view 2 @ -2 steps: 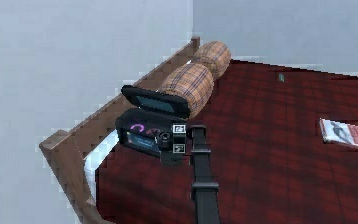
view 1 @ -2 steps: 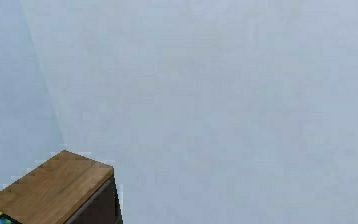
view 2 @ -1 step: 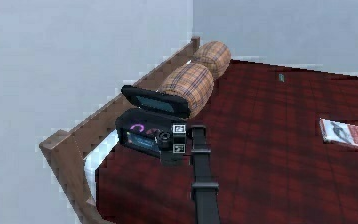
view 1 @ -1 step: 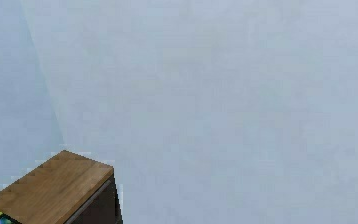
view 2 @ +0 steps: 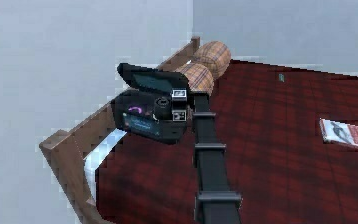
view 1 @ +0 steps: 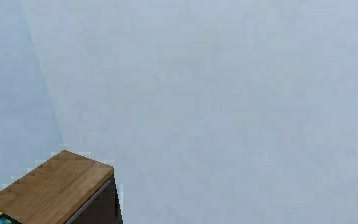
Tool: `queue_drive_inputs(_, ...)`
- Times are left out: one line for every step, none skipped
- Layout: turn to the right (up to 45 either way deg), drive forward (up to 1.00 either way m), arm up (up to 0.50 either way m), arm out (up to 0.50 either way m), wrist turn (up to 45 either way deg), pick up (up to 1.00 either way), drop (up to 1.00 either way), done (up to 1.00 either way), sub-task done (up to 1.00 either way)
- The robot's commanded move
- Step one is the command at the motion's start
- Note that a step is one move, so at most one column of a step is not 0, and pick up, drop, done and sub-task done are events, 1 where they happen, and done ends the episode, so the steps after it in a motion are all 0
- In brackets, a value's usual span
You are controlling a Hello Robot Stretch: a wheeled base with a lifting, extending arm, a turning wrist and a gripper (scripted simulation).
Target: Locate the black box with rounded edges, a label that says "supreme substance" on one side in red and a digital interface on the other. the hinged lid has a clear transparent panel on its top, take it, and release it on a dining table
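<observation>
Arm (view 2: 213, 165) is reaching across red plaid bed (view 2: 287, 150); black box (view 2: 147, 126) is sitting right at gripper (view 2: 159, 103), by bed's wooden edge & plaid bolster (view 2: 203, 68). Can't tell if fingers are holding it.

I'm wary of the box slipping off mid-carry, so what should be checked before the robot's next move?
1. The black box at the gripper: ok, it sits at the far end of the arm.
2. Box held clear of the bed: cannot tell.
3. Way ahead free: not ok, a wall and a wooden top lie ahead.
4. The bolster clear of the arm: cannot tell.
5. The magazine apart from the arm: ok.
</observation>
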Motion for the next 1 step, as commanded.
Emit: queue_drive_inputs(0.0,0.0,0.1,0.0,0.0,0.0,0.0,0.0,0.0)
